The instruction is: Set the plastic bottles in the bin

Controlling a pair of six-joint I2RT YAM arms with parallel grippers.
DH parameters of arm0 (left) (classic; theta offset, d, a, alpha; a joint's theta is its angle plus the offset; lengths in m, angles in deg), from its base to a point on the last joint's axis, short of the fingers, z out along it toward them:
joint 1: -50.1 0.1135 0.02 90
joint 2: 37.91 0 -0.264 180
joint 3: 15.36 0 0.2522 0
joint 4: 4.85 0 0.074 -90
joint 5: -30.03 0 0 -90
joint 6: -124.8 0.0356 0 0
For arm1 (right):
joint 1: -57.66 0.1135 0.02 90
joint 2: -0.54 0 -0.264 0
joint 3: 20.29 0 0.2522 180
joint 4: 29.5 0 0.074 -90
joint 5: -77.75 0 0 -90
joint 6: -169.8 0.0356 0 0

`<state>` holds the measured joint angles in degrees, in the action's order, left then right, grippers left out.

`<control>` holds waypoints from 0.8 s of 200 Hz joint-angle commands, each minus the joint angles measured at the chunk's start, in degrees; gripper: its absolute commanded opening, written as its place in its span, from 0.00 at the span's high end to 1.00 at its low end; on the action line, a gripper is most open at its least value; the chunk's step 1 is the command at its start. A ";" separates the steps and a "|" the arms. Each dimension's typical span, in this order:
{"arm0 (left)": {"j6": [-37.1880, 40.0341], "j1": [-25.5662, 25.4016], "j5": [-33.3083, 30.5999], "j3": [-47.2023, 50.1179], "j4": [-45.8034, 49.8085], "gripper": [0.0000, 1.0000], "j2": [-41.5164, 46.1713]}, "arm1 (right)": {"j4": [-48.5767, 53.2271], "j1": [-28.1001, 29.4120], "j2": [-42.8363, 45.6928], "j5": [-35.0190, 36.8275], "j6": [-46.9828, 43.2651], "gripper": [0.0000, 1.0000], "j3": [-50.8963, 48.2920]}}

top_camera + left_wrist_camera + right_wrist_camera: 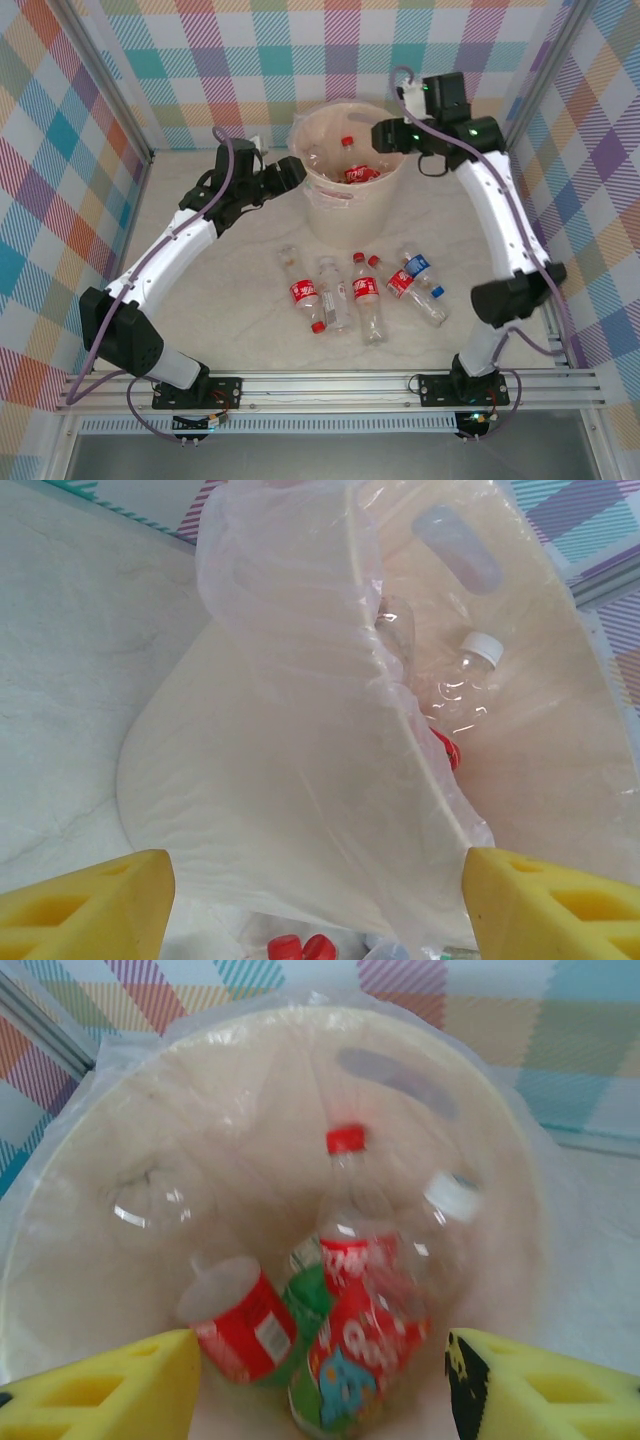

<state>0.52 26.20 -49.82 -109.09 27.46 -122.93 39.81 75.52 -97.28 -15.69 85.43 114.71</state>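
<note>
The cream bin stands at the middle back of the table, with a clear liner folded over its rim. Several plastic bottles lie in it: a blurred red-capped, red-labelled one, a second red-labelled one, a green one and a clear white-capped one. My right gripper hangs open over the bin's right rim, its yellow fingers wide apart and touching nothing. My left gripper stands open beside the bin's left wall. Several more bottles lie on the table in front of the bin.
The loose bottles lie in a row between the two arm bases, among them a blue-labelled one and an unlabelled one. Checked walls and a metal frame close in the table on three sides.
</note>
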 commanded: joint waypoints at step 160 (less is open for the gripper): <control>2.59 0.23 -0.26 1.44 1.65 0.24 2.68 | -3.78 -12.94 11.74 -3.67 10.46 0.18 -54.15</control>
<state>2.73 26.20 -49.82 -108.91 28.47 -122.42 39.90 62.54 -82.90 -16.46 95.46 62.38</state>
